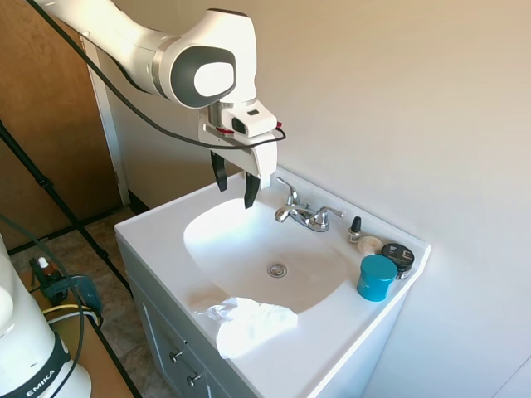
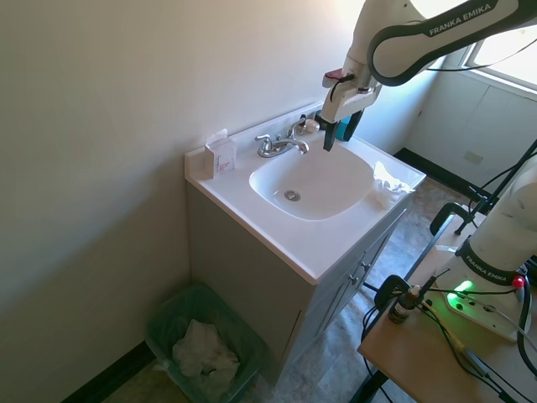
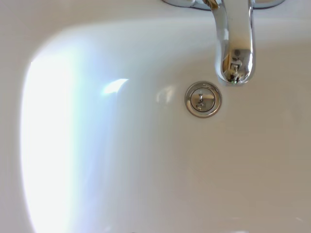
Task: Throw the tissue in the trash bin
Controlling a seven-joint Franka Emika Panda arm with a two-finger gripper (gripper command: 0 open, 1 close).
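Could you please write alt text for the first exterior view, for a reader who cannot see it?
A white robot arm holds its open tool above a white sink, while a crumpled tissue lies on the counter's front edge. Behind the basin are a chrome faucet, a teal jar and small toiletries.

The two-finger gripper (image 1: 236, 189) hangs above the white oval sink basin (image 1: 249, 249), with the chrome faucet (image 1: 304, 215) just beside it, the crumpled white tissue (image 1: 249, 322) on the counter rim opposite, and the green mesh trash bin (image 2: 205, 342) well below on the floor.
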